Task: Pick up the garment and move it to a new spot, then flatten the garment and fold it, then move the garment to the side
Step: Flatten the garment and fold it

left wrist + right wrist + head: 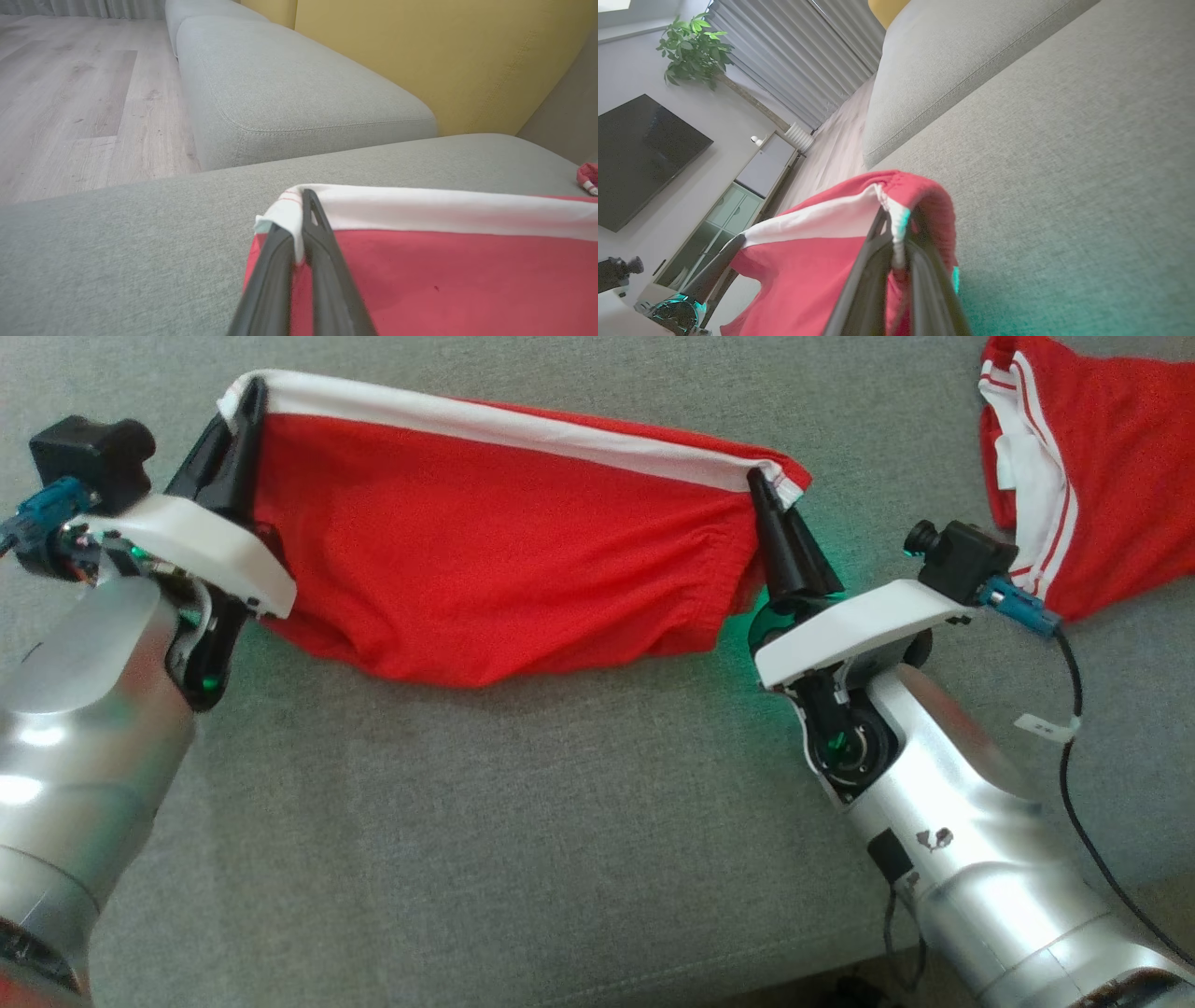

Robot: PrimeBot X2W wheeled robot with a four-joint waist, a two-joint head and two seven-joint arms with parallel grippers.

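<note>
The red shorts (485,560) hang stretched between the two arms above the grey sofa (523,821). The left gripper (245,425) has its fingers pinched tight on one end of the white band (523,434) along the top edge. The right gripper (770,509) has its fingers clamped on the other end. The cloth is taut along the top and sags below. Its lower edge is close to the cushion or just brushing it; I cannot tell which. The pick-up looks done, and I'd judge this to be the carry to a new spot or the lead-in to laying it flat. Flattening, folding and setting aside all remain. A second red garment (1092,476) lies well apart at the sofa's far right.
</note>
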